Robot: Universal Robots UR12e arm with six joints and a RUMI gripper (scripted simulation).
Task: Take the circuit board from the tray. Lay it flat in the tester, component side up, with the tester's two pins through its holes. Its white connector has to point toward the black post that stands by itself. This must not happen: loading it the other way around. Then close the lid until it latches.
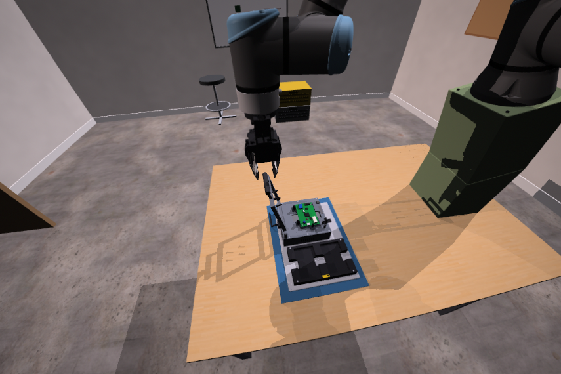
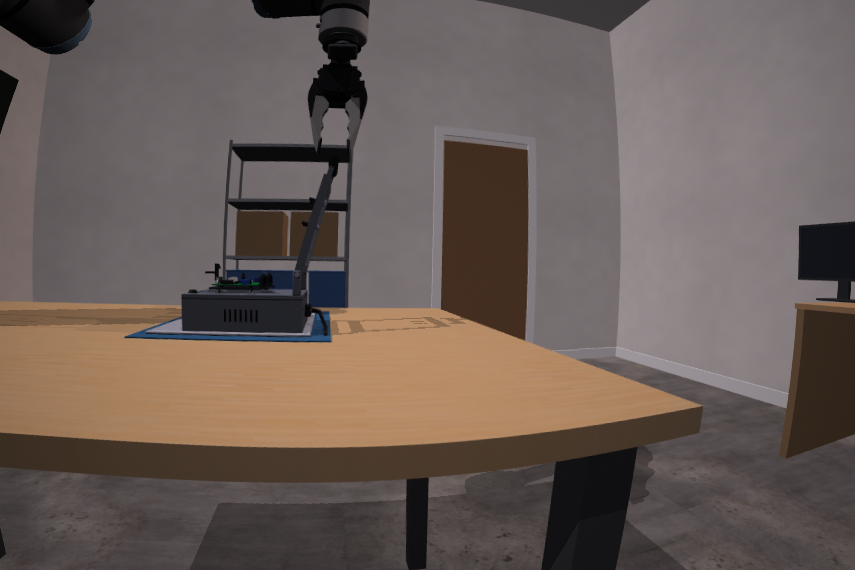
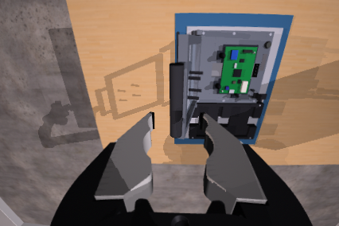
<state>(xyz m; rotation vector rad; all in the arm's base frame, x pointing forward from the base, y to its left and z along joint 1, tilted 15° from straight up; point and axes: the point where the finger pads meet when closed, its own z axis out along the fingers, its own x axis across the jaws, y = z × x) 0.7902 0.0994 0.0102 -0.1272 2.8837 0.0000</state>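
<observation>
pins: under the board [image 3: 238,70], not visible
arm [image 1: 285,41]: cut off by top edge
lid latch: too small to tell
tray [image 3: 227,121]: partly behind fingers

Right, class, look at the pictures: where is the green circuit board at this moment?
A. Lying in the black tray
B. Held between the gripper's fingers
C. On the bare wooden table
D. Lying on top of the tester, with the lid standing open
D: the green circuit board lies on the grey tester, the lid stands raised, and the gripper hangs above it, holding nothing.
</observation>
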